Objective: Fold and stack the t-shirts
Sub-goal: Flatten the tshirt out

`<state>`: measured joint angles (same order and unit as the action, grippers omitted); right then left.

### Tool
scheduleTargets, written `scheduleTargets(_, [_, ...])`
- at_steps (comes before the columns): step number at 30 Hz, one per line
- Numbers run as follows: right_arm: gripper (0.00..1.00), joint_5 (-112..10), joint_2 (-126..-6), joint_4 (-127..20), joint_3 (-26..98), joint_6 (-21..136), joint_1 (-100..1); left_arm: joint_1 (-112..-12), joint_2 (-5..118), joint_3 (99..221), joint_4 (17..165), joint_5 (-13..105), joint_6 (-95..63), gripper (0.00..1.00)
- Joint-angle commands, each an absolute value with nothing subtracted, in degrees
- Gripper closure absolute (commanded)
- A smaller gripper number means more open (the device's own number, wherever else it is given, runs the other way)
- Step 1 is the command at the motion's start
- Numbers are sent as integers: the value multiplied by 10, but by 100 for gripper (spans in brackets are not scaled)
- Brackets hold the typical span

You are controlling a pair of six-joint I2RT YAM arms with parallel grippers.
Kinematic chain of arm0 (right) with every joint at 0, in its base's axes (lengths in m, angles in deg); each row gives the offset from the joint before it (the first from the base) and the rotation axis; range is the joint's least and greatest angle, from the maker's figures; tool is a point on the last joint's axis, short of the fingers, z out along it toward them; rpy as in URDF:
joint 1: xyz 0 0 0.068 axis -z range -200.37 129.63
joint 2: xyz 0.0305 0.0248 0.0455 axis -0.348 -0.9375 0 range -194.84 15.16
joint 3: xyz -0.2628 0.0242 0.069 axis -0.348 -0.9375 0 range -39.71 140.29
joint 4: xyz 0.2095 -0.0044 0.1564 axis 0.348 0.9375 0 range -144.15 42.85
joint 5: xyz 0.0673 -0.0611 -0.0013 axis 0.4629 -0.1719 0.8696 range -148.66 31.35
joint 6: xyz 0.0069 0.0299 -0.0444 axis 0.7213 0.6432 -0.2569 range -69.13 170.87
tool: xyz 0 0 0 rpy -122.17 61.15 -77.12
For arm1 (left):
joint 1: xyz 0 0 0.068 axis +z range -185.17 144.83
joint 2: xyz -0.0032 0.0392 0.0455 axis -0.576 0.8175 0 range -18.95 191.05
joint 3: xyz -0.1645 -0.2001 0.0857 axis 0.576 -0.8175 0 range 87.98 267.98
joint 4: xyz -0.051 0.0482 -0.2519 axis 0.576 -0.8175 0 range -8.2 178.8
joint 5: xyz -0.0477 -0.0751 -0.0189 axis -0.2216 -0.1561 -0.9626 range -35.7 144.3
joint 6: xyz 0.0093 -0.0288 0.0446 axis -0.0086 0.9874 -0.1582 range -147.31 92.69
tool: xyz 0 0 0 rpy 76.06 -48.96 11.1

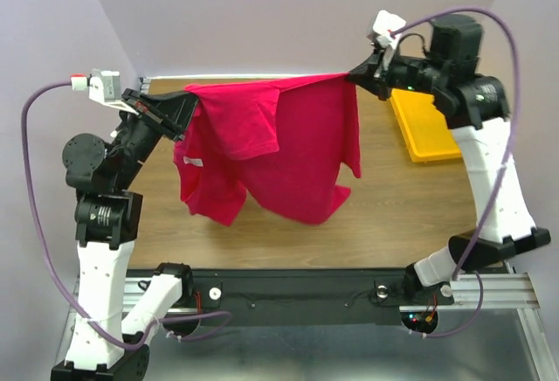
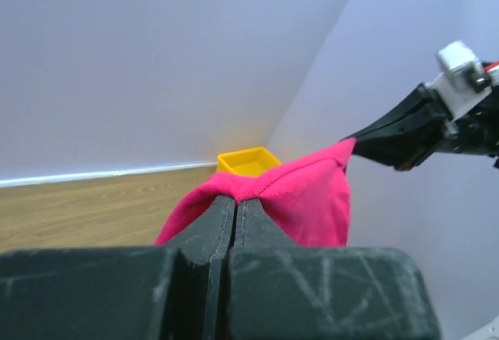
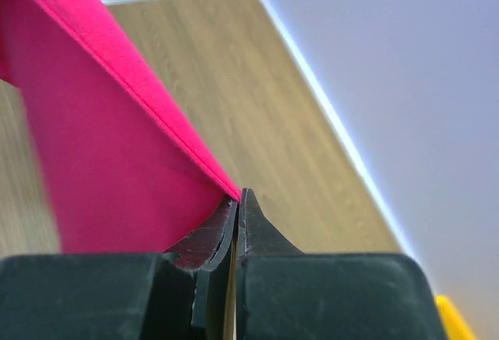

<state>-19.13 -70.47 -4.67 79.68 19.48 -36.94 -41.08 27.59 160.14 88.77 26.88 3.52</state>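
Note:
The crimson-red t-shirt hangs in the air above the wooden table, stretched by its top edge between both arms, its lower part drooping toward the tabletop. A small white label shows on its left side. My left gripper is shut on the shirt's left corner; in the left wrist view the red cloth bulges over the closed jaws of that gripper. My right gripper is shut on the right corner, and the right wrist view shows the hem running into the closed tips of this gripper.
A yellow plastic tray lies on the table at the right, under the right arm, also seen as the tray behind the cloth. The wooden table runs to white walls at the back and sides.

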Motion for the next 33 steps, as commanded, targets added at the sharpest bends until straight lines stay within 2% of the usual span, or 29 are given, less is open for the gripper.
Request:
scheduleTargets(1, [99,-232,-792,-113,723,233,-363,-408,334,1553,920,313,56,100])
scheduleTargets(5, [99,-244,-910,-156,736,271,-364,-404,410,1514,928,360,46,100])
scheduleTargets(12, [99,-311,-1143,-199,886,364,-389,-377,567,1476,979,461,43,100])
scheduleTargets(16, [99,-443,-1197,-283,899,404,-431,-356,681,1499,994,484,35,100])
scheduleTargets(19, [99,-617,-1219,-335,907,465,-448,-341,731,1532,993,495,32,100])
scheduleTargets(22, [99,-742,-1220,-397,891,531,-453,-341,768,1564,995,513,30,100])
scheduleTargets(23, [95,-756,-1220,-420,887,534,-453,-341,776,1573,994,516,29,100])
scheduleTargets(24, [75,-771,-1217,-431,883,534,-453,-341,783,1583,994,517,27,100])
scheduleTargets(25, [60,-778,-1213,-435,879,533,-452,-341,797,1599,995,517,27,100])
scheduleTargets(26, [46,-769,-1202,-439,875,530,-452,-341,804,1609,993,513,21,89])
scheduleTargets(27, [35,-766,-1192,-440,862,522,-452,-340,810,1619,989,509,18,73])
scheduleTargets(28, [23,-761,-1179,-440,848,519,-452,-341,812,1636,985,508,14,48])
scheduleTargets(29, [21,-721,-1162,-440,828,513,-451,-341,808,1643,972,510,9,39])
scheduleTargets(30, [10,-691,-1109,-439,772,478,-449,-341,800,1646,966,515,-1,29])
scheduleTargets(31, [5,-609,-1080,-432,739,457,-447,-341,775,1644,962,525,-10,15])
scheduleTargets(33, [0,-491,-962,-419,638,388,-441,-341,744,1635,928,533,-32,6])
